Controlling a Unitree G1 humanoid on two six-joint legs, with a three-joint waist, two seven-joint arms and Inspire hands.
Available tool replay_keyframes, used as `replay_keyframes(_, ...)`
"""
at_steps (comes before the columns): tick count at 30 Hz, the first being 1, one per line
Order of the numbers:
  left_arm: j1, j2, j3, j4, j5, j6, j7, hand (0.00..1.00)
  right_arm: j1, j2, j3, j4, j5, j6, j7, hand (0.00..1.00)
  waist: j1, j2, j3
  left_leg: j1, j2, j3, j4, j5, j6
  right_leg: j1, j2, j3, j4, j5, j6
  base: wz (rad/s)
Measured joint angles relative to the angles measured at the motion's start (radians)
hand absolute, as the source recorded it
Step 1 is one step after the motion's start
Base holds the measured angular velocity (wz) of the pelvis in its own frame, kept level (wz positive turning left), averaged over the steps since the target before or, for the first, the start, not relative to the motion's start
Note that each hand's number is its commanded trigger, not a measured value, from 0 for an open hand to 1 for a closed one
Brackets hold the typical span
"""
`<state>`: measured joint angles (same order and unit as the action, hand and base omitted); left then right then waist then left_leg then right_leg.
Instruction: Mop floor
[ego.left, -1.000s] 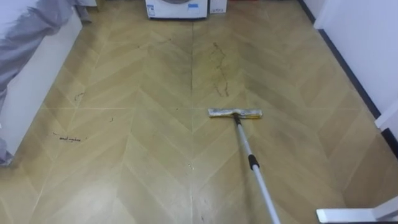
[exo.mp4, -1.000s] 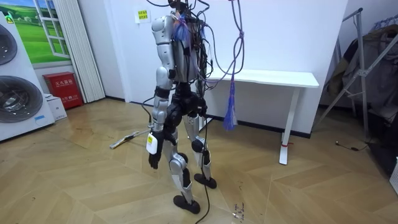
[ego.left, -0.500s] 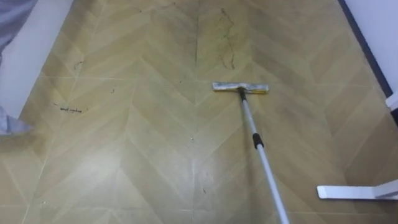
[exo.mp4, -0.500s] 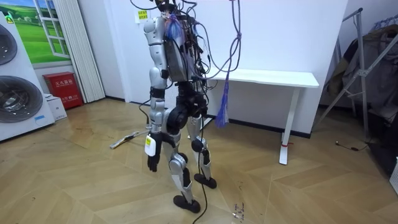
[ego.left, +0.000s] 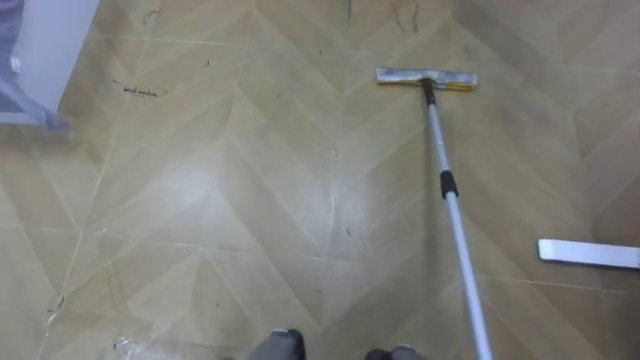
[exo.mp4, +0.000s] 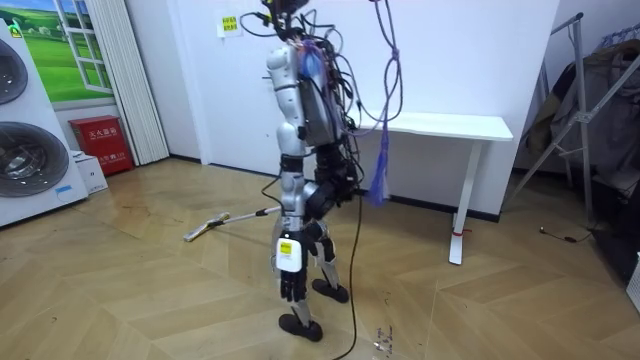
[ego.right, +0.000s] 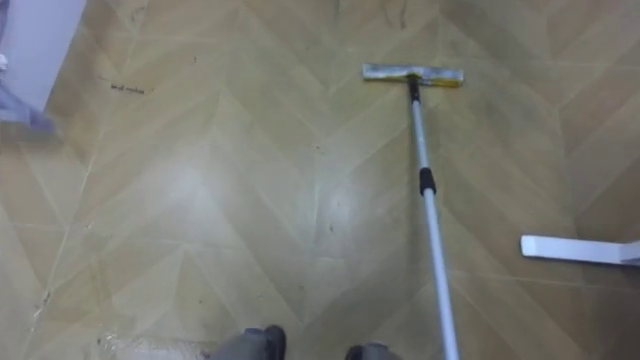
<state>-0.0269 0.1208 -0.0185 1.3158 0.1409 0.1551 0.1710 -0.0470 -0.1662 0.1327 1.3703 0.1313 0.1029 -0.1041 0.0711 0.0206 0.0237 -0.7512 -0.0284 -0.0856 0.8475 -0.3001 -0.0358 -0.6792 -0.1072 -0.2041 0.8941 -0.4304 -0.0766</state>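
Here the flat grey mop head with yellow ends (ego.left: 427, 78) lies on the tan herringbone wood floor (ego.left: 220, 200). Its silver pole with 1 black collar (ego.left: 456, 225) runs toward the lower right and is cut off at the edge; in the room view its upper end vanishes behind the robot's body. The left hand (exo.mp4: 290, 287) hangs by the leg, too small to tell whether open or closed.

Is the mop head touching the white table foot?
No, the mop head lies on bare floor, well apart from the white table foot.
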Motion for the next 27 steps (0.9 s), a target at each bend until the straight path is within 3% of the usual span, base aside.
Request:
replay_keyframes(2, 0.002, 0.003, -0.028, 0.000, -0.042, 0.001, 0.003, 0.00, -0.034, -0.001, 0.008, 0.027, 0.023, 0.006, 0.005, 1.00, 0.016, 0.005, -0.0013, -0.031, 0.018, -0.001, 0.091, -0.017, -0.014, -0.023, 0.003, -0.010, 0.066, -0.026, -0.021, -0.12)
replay_keyframes(3, 0.009, 0.006, -0.047, -0.002, -0.064, 0.001, 0.004, 0.00, -0.054, -0.003, 0.014, 0.036, 0.027, 0.019, 0.015, 1.00, 0.025, 0.003, -0.0005, -0.067, 0.028, 0.008, 0.217, -0.013, -0.019, -0.036, 0.004, -0.015, 0.117, -0.056, -0.034, -0.26)
replay_keyframes(4, 0.021, 0.008, -0.064, -0.005, -0.072, -0.001, 0.004, 0.00, -0.073, -0.009, 0.023, 0.036, 0.031, 0.031, 0.026, 1.00, 0.047, 0.004, -0.0037, -0.097, 0.038, 0.020, 0.354, 0.003, -0.021, -0.048, 0.008, -0.011, 0.166, -0.082, -0.048, -0.36)
replay_keyframes(5, 0.029, 0.008, -0.065, -0.006, -0.075, -0.001, 0.004, 0.00, -0.086, -0.013, 0.025, 0.036, 0.031, 0.033, 0.034, 1.00, 0.060, -0.002, -0.0047, -0.117, 0.041, 0.020, 0.399, 0.024, -0.021, -0.051, 0.015, -0.006, 0.184, -0.089, -0.051, -0.60)
replay_keyframes(6, 0.034, 0.010, -0.073, -0.004, -0.105, -0.005, 0.005, 0.00, -0.123, -0.022, 0.043, 0.039, 0.033, 0.041, 0.046, 1.00, 0.083, -0.001, -0.0049, -0.165, 0.057, 0.022, 0.465, 0.103, -0.025, -0.066, 0.042, 0.015, 0.208, -0.093, -0.056, -0.52)
replay_keyframes(7, 0.034, 0.018, -0.086, 0.000, -0.145, -0.005, 0.005, 0.00, -0.163, -0.032, 0.043, 0.051, 0.039, 0.042, 0.069, 1.00, 0.095, -0.018, -0.0002, -0.207, 0.055, 0.022, 0.508, 0.190, -0.040, -0.080, 0.064, 0.045, 0.222, -0.098, -0.056, -0.43)
replay_keyframes(9, 0.047, 0.030, -0.104, -0.003, -0.192, -0.012, 0.004, 0.00, -0.218, -0.047, 0.051, 0.071, 0.053, 0.040, 0.114, 1.00, 0.106, -0.033, 0.0090, -0.246, 0.053, 0.022, 0.554, 0.266, -0.040, -0.079, 0.091, 0.073, 0.223, -0.099, -0.058, -0.19)
replay_keyframes(10, 0.055, 0.032, -0.104, -0.004, -0.192, -0.013, -0.002, 0.00, -0.237, -0.064, 0.065, 0.074, 0.078, 0.039, 0.140, 1.00, 0.119, -0.033, 0.0086, -0.261, 0.053, 0.035, 0.550, 0.243, -0.015, -0.073, 0.098, 0.073, 0.220, -0.099, -0.058, -0.15)
replay_keyframes(11, 0.058, 0.034, -0.104, -0.006, -0.192, -0.013, -0.007, 0.00, -0.242, -0.072, 0.075, 0.073, 0.090, 0.039, 0.151, 1.00, 0.124, -0.036, 0.0092, -0.261, 0.053, 0.045, 0.527, 0.228, -0.007, -0.071, 0.098, 0.073, 0.220, -0.099, -0.058, -0.13)
replay_keyframes(13, 0.085, 0.045, -0.102, -0.019, -0.188, -0.025, -0.022, 0.00, -0.249, -0.093, 0.114, 0.062, 0.142, 0.039, 0.180, 1.00, 0.131, -0.034, 0.0081, -0.201, 0.052, 0.078, 0.263, 0.157, -0.010, -0.068, 0.097, 0.070, 0.219, -0.101, -0.054, -0.11)
replay_keyframes(14, 0.091, 0.048, -0.102, -0.019, -0.189, -0.025, -0.030, 0.00, -0.245, -0.097, 0.122, 0.054, 0.151, 0.039, 0.182, 1.00, 0.130, -0.028, 0.0066, -0.183, 0.052, 0.078, 0.204, 0.125, -0.006, -0.068, 0.096, 0.063, 0.219, -0.103, -0.049, 0.03)
replay_keyframes(15, 0.093, 0.055, -0.102, -0.019, -0.189, -0.023, -0.038, 0.00, -0.234, -0.099, 0.118, 0.049, 0.163, 0.039, 0.181, 1.00, 0.121, -0.027, 0.0079, -0.167, 0.047, 0.081, 0.161, 0.056, 0.039, -0.070, 0.087, 0.056, 0.220, -0.109, -0.038, 0.21)
replay_keyframes(17, 0.088, 0.055, -0.105, -0.021, -0.189, -0.023, -0.054, 0.00, -0.202, -0.108, 0.118, 0.050, 0.188, 0.034, 0.180, 1.00, 0.107, -0.016, 0.0058, -0.167, 0.049, 0.102, 0.149, 0.042, 0.053, -0.056, 0.068, 0.048, 0.201, -0.118, -0.019, 0.36)
replay_keyframes(20, 0.083, 0.051, -0.107, -0.029, -0.189, -0.023, -0.074, 0.00, -0.109, -0.134, 0.119, 0.068, 0.220, 0.023, 0.172, 1.00, 0.079, 0.008, -0.0145, -0.119, 0.035, 0.166, 0.099, 0.015, 0.097, 0.011, 0.015, 0.046, 0.144, -0.117, 0.031, 0.57)
replay_keyframes(21, 0.082, 0.044, -0.106, -0.039, -0.189, -0.023, -0.073, 0.00, -0.078, -0.153, 0.118, 0.099, 0.218, 0.021, 0.161, 1.00, 0.060, 0.021, -0.0230, -0.096, 0.000, 0.175, 0.074, 0.000, 0.124, 0.039, -0.018, 0.045, 0.128, -0.108, 0.051, 0.63)
replay_keyframes(22, 0.082, 0.042, -0.107, -0.042, -0.189, -0.024, -0.069, 0.00, -0.051, -0.168, 0.119, 0.124, 0.207, 0.022, 0.141, 1.00, 0.048, 0.024, -0.0242, -0.079, -0.025, 0.189, 0.063, -0.019, 0.155, 0.034, -0.029, 0.074, 0.157, -0.102, 0.061, 0.53)
replay_keyframes(23, 0.078, 0.043, -0.105, -0.044, -0.189, -0.025, -0.064, 0.00, -0.036, -0.168, 0.118, 0.125, 0.197, 0.023, 0.124, 1.00, 0.042, 0.031, -0.0229, -0.077, -0.037, 0.190, 0.066, -0.026, 0.167, 0.014, -0.031, 0.097, 0.198, -0.080, 0.067, 0.25)
replay_keyframes(24, 0.071, 0.045, -0.102, -0.045, -0.190, -0.025, -0.046, 0.00, -0.007, -0.164, 0.115, 0.125, 0.186, 0.032, 0.098, 1.00, 0.030, 0.040, -0.0219, -0.074, -0.059, 0.183, 0.080, -0.043, 0.192, -0.055, -0.032, 0.137, 0.312, 0.000, 0.069, 0.10)
replay_keyframes(25, 0.073, 0.047, -0.102, -0.062, -0.192, -0.025, -0.023, 0.00, 0.022, -0.153, 0.115, 0.114, 0.187, 0.047, 0.077, 1.00, 0.014, 0.053, -0.0278, -0.065, -0.071, 0.177, 0.085, -0.068, 0.203, -0.114, -0.021, 0.177, 0.402, 0.073, 0.081, 0.04)
replay_keyframes(27, 0.072, 0.048, -0.103, -0.088, -0.202, -0.025, -0.003, 0.00, 0.047, -0.110, 0.116, 0.104, 0.199, 0.056, 0.060, 1.00, 0.004, 0.055, -0.0225, -0.052, -0.071, 0.177, 0.080, -0.089, 0.206, -0.191, 0.008, 0.191, 0.392, 0.073, 0.088, -0.03)
